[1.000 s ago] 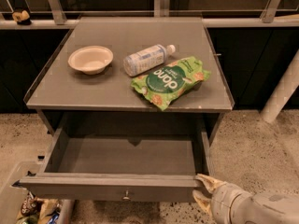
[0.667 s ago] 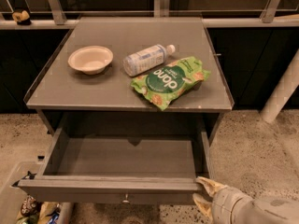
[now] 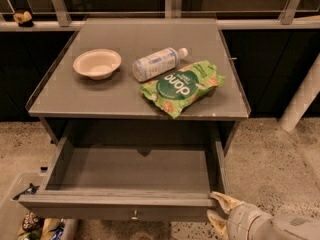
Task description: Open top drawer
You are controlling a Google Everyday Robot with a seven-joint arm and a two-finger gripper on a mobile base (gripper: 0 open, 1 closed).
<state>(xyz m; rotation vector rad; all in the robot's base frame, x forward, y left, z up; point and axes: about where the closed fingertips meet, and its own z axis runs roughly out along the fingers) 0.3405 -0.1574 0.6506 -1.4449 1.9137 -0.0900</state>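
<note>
The top drawer (image 3: pixel 120 206) is sitting far out of its cabinet in the lower half of the frame, showing a bare grey inside. Its front panel is running along the bottom edge, with the small round knob (image 3: pixel 134 215) at its centre.

The gripper (image 3: pixel 216 215) is reaching in from the lower right corner and is resting at the right end of that front panel. The jaws are standing apart, one tan finger (image 3: pixel 226 201) lying by the panel's top corner and the other below it. Whether they are pinching the panel I cannot tell.

Above the drawer, the grey surface (image 3: pixel 100 96) is carrying a pale bowl (image 3: pixel 97 63) at the left. A plastic bottle (image 3: pixel 156 63) is lying on its side near the middle, and a green snack bag (image 3: pixel 181 86) is lying just right of and below the bottle. A speckled floor (image 3: pixel 280 159) is showing at the right.
</note>
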